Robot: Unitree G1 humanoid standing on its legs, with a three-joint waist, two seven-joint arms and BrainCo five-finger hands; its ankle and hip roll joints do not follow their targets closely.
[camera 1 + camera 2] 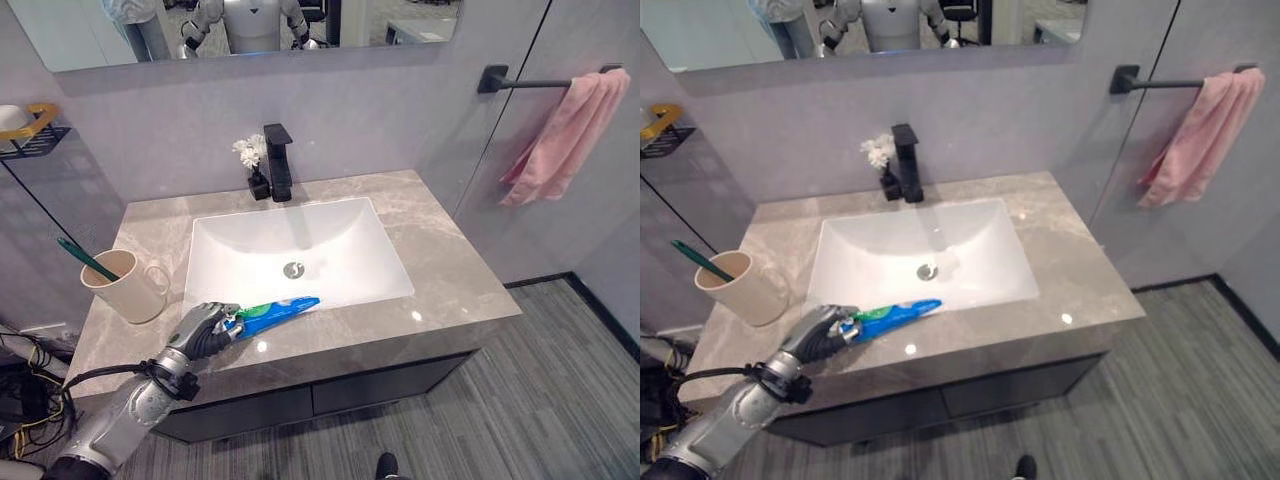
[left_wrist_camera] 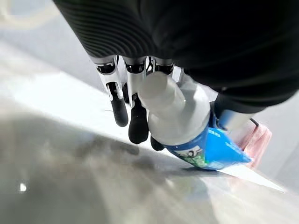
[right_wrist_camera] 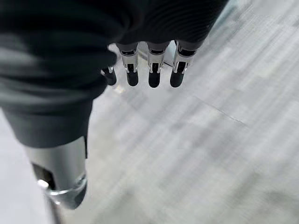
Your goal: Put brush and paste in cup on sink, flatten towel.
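Left hand (image 1: 205, 330): nearest the camera, at the front edge of the counter (image 1: 440, 270), just in front of the basin's (image 1: 300, 245) front-left corner; fingers curled round the cap end of the toothpaste tube.
Toothpaste tube (image 1: 275, 313): blue and green with a white cap, held low over the counter at the basin's front rim; whether the far end touches the rim cannot be told. In the left wrist view the white cap (image 2: 163, 93) sits in the hand, fingers (image 2: 138, 126) wrapped beside it.
Long axis: the tube runs from the hand out to the robot's right, along the basin's front rim and angled slightly toward the wall.
Cup (image 1: 125, 285): beige mug on the counter left of the basin, upright, handle turned toward the basin; it stands just beyond the left hand, toward the wall.
Toothbrush (image 1: 85, 258): dark green, already leaning in the cup, its end sticking out away from the basin.
Key relation: the cup lies close behind the left hand, so the tube would likely have to be swung upright and carried a short way away from the basin.
Right hand (image 3: 149, 70): hangs over the floor, well apart from the basin, fingers straight and empty.
Towel (image 1: 565, 135): pink, bunched on the wall bar to the right of the basin, not yet flattened.
Faucet (image 1: 278, 160): black, behind the basin, with a small vase of white flowers (image 1: 252, 160) beside it.
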